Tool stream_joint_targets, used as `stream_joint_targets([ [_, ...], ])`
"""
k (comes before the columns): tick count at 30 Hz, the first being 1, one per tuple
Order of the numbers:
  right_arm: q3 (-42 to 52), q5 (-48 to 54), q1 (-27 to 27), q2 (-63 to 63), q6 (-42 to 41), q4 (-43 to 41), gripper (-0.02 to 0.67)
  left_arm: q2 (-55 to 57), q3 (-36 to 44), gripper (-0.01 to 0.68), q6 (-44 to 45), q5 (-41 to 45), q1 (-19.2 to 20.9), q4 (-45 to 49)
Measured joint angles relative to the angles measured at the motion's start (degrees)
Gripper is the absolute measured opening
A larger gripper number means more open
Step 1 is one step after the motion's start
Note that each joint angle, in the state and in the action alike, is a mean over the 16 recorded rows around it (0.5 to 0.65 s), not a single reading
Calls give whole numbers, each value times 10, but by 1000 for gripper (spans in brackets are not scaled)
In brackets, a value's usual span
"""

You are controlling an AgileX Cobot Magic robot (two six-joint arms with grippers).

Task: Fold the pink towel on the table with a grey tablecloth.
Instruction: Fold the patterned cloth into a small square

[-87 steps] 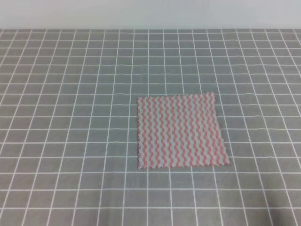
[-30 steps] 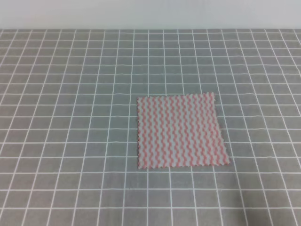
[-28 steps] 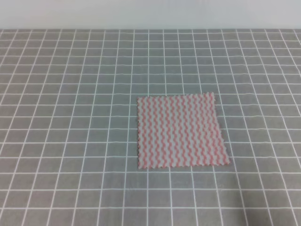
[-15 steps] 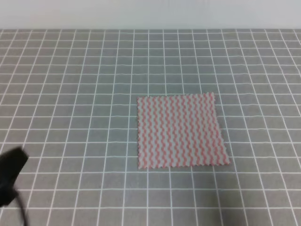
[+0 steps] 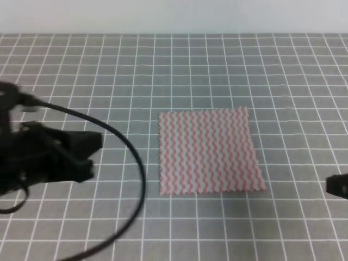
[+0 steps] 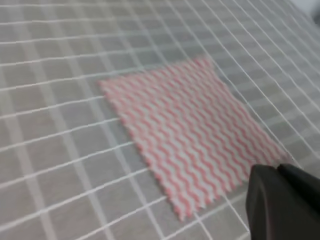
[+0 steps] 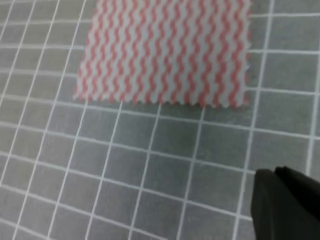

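Exterior high view is showing the pink towel (image 5: 209, 151) lying flat and unfolded on the grey tablecloth (image 5: 174, 70), a little right of centre, with the table itself hidden entirely under that cloth. The left gripper (image 5: 81, 152) is reaching in from the left edge as a dark, motion-blurred mass, well apart from the towel's left side; a black cable (image 5: 133, 163) is looping from it down toward the bottom edge, and I cannot tell whether its jaws are apart or together. The right gripper (image 5: 337, 186) is showing only as a small dark tip cut off at the right edge, well to the right of the towel's lower right corner and not touching it, its jaws likewise impossible to read. Both wrist views are blurred: each is catching the towel with only a dark corner of gripper body at lower right.
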Motion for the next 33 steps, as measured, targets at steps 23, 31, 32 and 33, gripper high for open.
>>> stream_joint_targets([
  [23,-321,43,201,446,328,-326,229,172,-50,-2,61,-21,-73,3],
  [31,-325,20,200,495,336,-310,320,178,-50,-2,70,-26,-73,3],
  [32,-325,16,200,498,337,-308,314,180,-50,-2,72,-26,-73,3],
  [33,-325,13,200,500,337,-307,306,182,-50,-2,73,-26,-73,3],
])
